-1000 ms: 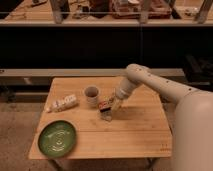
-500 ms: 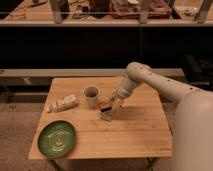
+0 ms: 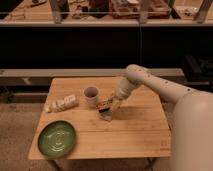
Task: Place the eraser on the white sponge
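My gripper [image 3: 108, 111] hangs low over the middle of the wooden table [image 3: 140, 132], just right of the pale cup [image 3: 91, 95]. It is shut on the eraser [image 3: 103, 106], a small block showing black and red-orange between the fingers. The eraser is held well clear of the tabletop. The white sponge lies directly under the gripper and the eraser; it is mostly hidden by them and their shadow. My white arm [image 3: 150, 82] reaches in from the right.
A long whitish labelled packet [image 3: 61, 104] lies at the left, beside the cup. A green plate [image 3: 57, 138] sits at the front left corner. A dark shelf unit [image 3: 105, 45] stands behind the table.
Almost nothing: the arm and gripper hold nearly the same pose over the same spot, with the eraser still in the fingers.
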